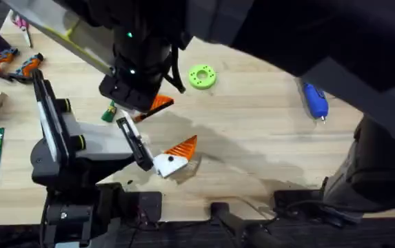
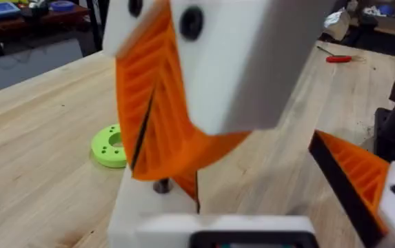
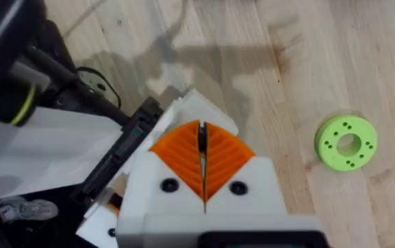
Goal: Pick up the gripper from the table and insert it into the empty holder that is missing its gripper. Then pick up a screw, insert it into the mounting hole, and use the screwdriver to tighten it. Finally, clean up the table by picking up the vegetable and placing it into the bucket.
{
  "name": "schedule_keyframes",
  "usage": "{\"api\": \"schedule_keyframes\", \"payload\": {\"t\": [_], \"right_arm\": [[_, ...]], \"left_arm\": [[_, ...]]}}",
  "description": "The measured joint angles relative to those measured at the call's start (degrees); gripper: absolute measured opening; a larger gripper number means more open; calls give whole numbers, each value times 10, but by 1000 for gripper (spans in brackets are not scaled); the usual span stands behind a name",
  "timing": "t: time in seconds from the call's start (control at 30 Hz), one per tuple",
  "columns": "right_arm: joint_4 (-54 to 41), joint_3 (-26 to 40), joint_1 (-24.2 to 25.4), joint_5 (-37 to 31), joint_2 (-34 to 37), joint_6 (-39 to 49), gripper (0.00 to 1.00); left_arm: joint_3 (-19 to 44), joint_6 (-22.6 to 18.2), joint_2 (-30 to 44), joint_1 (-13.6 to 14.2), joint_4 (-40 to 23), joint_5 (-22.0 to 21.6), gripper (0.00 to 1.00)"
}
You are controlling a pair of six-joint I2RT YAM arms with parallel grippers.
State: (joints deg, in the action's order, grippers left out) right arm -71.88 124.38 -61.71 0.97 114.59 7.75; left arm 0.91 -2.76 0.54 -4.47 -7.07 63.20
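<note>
While the right arm looms dark over the worktop (image 1: 252,124), wide bare wood lies between the lime-green disc (image 1: 202,76) and the blue screwdriver (image 1: 315,100) near the far right edge. The right gripper (image 3: 202,148) has its jaws pressed together. The left gripper (image 1: 176,157) has its jaws spread, nothing between them.

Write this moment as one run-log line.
right gripper: shut, close by left gripper | left gripper: open | screwdriver: lying apart from both | disc: lying flat
</note>
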Motion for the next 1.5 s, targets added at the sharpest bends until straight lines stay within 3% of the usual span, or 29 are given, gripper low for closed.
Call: {"api": "schedule_keyframes", "payload": {"t": [1.4,1.5], "right_arm": [[0,-10,0,6,0,-5,6],[0,-10,0,8,0,-6,56]], "left_arm": [[0,-2,0,0,0,0,985],[0,-2,0,0,0,0,985]]}}
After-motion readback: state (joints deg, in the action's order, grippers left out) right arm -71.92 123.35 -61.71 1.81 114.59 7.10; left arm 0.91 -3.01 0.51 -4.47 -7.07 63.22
